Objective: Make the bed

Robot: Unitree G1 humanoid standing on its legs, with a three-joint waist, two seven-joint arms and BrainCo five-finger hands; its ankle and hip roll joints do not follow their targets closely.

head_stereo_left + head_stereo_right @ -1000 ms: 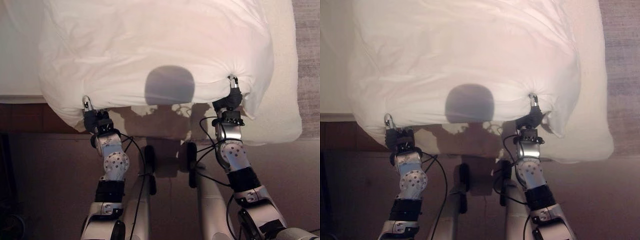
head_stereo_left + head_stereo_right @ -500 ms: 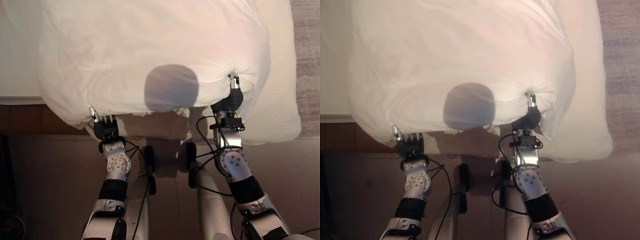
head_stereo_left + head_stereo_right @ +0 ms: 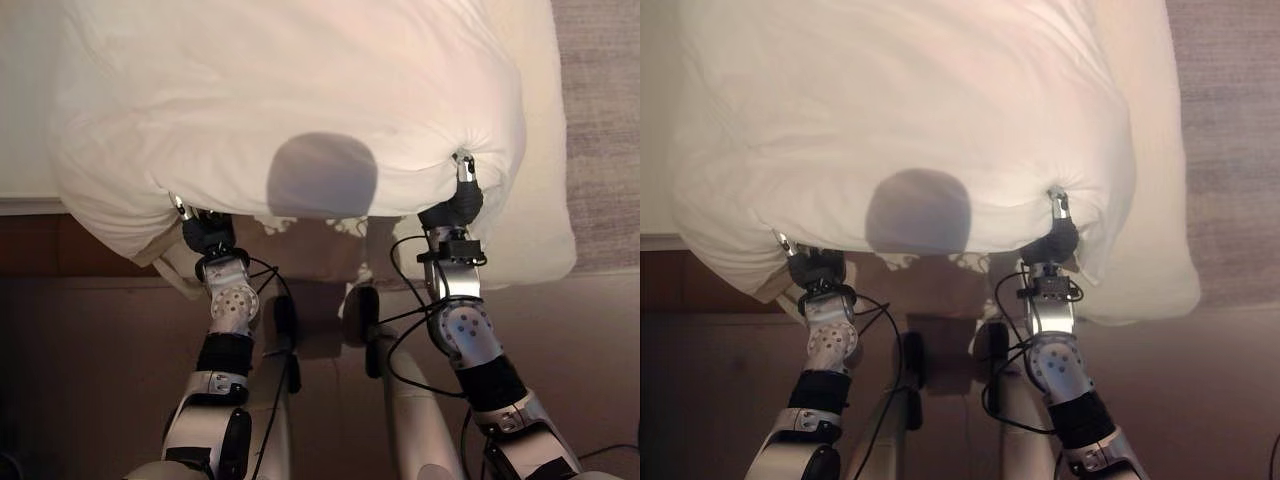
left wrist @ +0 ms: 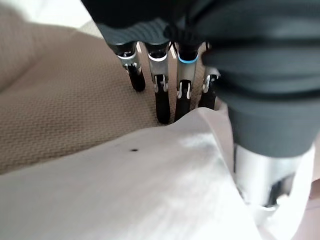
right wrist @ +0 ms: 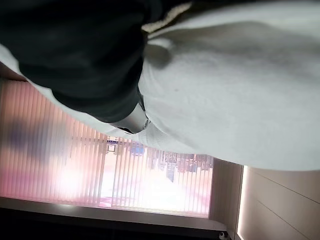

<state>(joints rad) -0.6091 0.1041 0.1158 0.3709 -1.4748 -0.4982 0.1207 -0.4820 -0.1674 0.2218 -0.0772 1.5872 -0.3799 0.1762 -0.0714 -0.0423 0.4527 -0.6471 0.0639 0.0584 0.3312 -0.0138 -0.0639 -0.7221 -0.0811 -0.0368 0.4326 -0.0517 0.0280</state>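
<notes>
The left hand has dropped a little since a second ago, and the big white duvet's near edge now hangs a bit lower over the left hand. The whole picture has shifted too, but that is the camera moving.

The duvet lies puffy on top of the bed [image 3: 545, 210], from about 9 o'clock across to 2 o'clock. Its near edge hangs over the side of the bed at 6 o'clock.

The left hand [image 3: 203, 232] is at 8 o'clock, tucked under the duvet's edge. In the left wrist view its fingers [image 4: 162, 102] are straight and point down onto a tan woven cover [image 4: 60, 105], with white cloth just beside them. They are not curled round anything.

The right hand [image 3: 458, 205] is at 4 o'clock. Its thumb pokes up into a bunched, puckered spot of the duvet. The other fingers are hidden in the cloth, but the hand is holding it.
</notes>
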